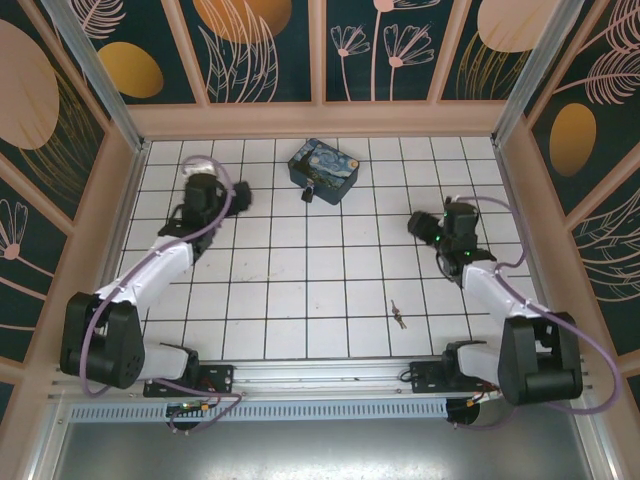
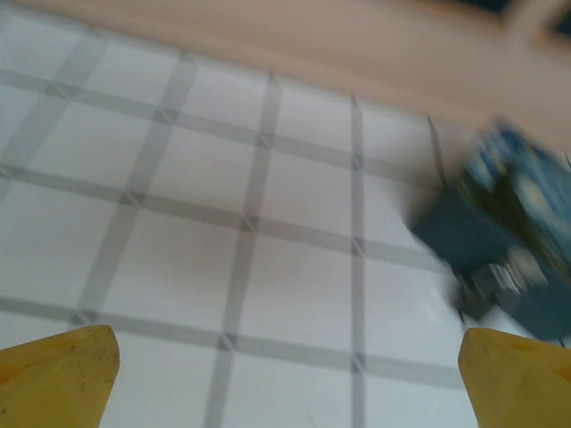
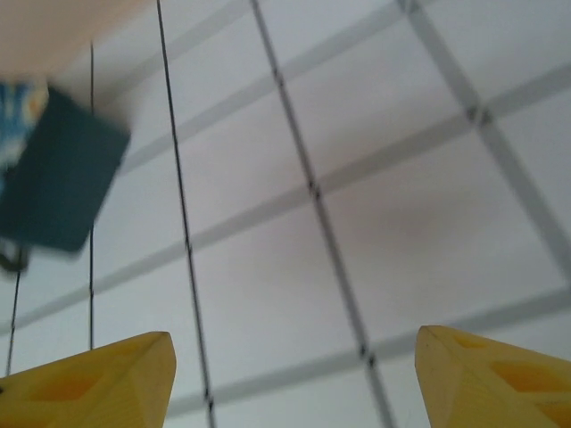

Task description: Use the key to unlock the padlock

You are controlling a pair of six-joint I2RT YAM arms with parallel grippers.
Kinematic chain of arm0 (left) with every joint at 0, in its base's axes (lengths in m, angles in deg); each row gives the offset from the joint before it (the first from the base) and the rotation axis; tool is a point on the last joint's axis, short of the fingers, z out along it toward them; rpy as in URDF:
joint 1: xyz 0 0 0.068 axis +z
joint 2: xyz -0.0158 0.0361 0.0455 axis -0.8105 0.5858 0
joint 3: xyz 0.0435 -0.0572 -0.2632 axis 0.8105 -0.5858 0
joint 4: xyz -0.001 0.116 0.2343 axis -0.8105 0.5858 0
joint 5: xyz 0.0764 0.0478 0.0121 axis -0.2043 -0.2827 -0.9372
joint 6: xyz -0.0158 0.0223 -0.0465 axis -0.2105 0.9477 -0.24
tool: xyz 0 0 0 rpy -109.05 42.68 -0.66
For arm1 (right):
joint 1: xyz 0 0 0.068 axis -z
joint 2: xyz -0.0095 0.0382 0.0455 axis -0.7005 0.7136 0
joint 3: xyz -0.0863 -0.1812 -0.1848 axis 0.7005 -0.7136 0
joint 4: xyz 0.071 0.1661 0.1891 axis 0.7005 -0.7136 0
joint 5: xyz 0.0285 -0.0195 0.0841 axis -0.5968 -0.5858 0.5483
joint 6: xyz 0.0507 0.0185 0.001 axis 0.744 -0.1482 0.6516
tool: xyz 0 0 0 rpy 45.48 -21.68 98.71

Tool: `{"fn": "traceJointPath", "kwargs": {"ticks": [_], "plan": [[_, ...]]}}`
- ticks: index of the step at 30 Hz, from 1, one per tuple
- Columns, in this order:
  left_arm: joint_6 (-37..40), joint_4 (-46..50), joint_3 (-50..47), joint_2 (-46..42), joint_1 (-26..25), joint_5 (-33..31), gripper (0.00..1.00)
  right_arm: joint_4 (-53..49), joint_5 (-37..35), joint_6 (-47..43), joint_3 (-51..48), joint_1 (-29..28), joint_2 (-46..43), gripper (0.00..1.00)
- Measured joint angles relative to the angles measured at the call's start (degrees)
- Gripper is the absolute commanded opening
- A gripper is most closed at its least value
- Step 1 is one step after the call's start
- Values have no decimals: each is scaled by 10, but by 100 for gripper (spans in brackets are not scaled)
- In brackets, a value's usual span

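Hanging above the white gridded table (image 1: pixel 300 280), the left claw (image 1: pixel 241 196) points toward a blue box painted with yellow swirls (image 1: pixel 323 167) near the far wall. The right claw (image 1: pixel 419 226) faces the same box from the other side. The padlock (image 1: pixel 308 193), small and dark, sits at the box's near-left side, touching or just beside it (the overhead view is too coarse to say which). The key (image 1: pixel 399 316) lies flat on the table well apart from the padlock. It is toward the near edge, right of centre, and closer to the right claw than to the left.

In the left wrist view the left claw (image 2: pixel 285 383) is spread wide and holds nothing. Its yellow fingertips (image 2: pixel 58 374) sit at the bottom corners with bare tiles between them, and the blurred box (image 2: pixel 500 223) is ahead to the right. In the right wrist view the right claw (image 3: pixel 290 379) is likewise spread wide and holds nothing. Its yellow fingertips (image 3: pixel 495 374) are over bare tiles, with the box (image 3: pixel 58 174) blurred at upper left.
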Motion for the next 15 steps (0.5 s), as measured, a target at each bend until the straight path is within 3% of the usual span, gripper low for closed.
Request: {"fn": "traceJointPath", "kwargs": {"ticks": [3,6,10,15], "plan": [[-40,81,0,3,-106,14,97,-78,16,42,-23,-33,-43,71],[-70,115,0,12,-176,48,97,-144,19,77,-26,-56,-75,67],[-104,121,0,38,-231,106,97,-198,29,106,-29,-81,-102,62],[-134,106,0,60,-261,171,98,-198,45,121,-45,-87,-110,64]]}}
